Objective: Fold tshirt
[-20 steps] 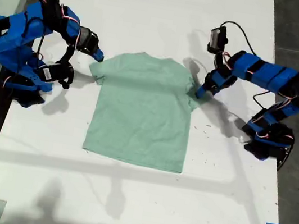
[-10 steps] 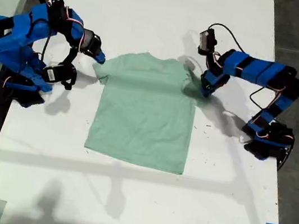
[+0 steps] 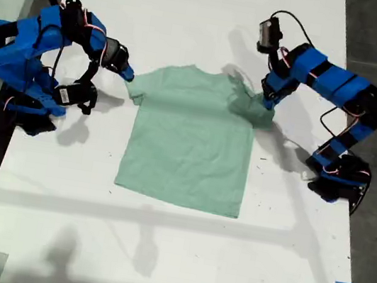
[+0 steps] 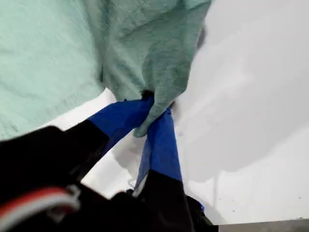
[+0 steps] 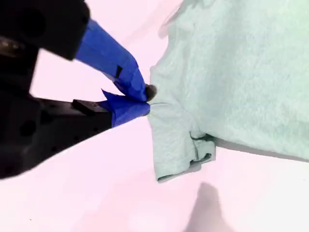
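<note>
Tshirt (image 3: 188, 145) lies flat near the middle of the white bench (image 3: 157, 251), collar end toward the far edge, hem toward the near edge in the exterior view. Body is spread and mostly smooth. No fold made yet, as far as I can judge; both sleeves stick out rather than being tucked over the torso.

My first tool (image 4: 153, 113): blue jaws are pinched together with a bunch of mint cloth caught between them. The cloth rises off the bench there and hangs in a gathered fold. In the exterior view this matches the arm on the exterior view's right, at the sleeve (image 3: 251, 107) on that side, which looks lifted and rumpled with a shadow under it.

My second tool (image 5: 140, 99): jaws nearly closed, tips meeting above the edge of the other sleeve (image 5: 176, 140). I read it as hovering over the sleeve, with no cloth between the tips. Sleeve itself lies on the bench, slightly curled at its cuff. This is the arm on the exterior view's left.

Progress judgement: early stage. A grip on one sleeve is established; all folding remains. Likely remaining: bring the sleeves or sides inward over the torso, then double the length hem to collar.

Risk: thin hold on the second side may slip.
</note>
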Controlling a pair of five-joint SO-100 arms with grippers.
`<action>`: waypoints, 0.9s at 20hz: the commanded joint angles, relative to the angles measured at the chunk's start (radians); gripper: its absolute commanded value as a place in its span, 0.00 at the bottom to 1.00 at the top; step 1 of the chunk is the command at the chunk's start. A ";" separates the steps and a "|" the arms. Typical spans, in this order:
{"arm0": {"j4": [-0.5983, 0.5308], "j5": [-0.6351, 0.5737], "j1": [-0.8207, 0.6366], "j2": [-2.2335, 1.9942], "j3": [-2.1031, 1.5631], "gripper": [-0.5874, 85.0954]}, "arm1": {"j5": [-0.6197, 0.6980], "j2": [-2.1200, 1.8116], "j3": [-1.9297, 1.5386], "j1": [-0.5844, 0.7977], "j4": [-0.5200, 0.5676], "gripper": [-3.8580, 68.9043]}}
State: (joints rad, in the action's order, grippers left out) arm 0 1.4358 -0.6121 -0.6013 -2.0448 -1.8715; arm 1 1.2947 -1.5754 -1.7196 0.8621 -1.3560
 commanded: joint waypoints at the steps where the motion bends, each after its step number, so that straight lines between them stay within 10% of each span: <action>1: -0.023 0.008 0.014 0.000 0.023 0.01 | -0.026 -0.067 0.172 -0.054 -0.077 0.04; 9: -0.020 0.025 0.037 0.000 0.028 0.01 | -0.255 0.270 0.753 -0.357 -0.123 0.04; 18: -0.018 0.046 0.061 -0.002 0.028 0.01 | -0.382 0.617 0.801 -0.466 0.278 0.05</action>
State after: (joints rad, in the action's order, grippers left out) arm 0 1.4266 -0.5814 -0.5553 -2.0448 -1.8715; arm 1 0.9281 -0.9495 -1.0017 0.4172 -1.1750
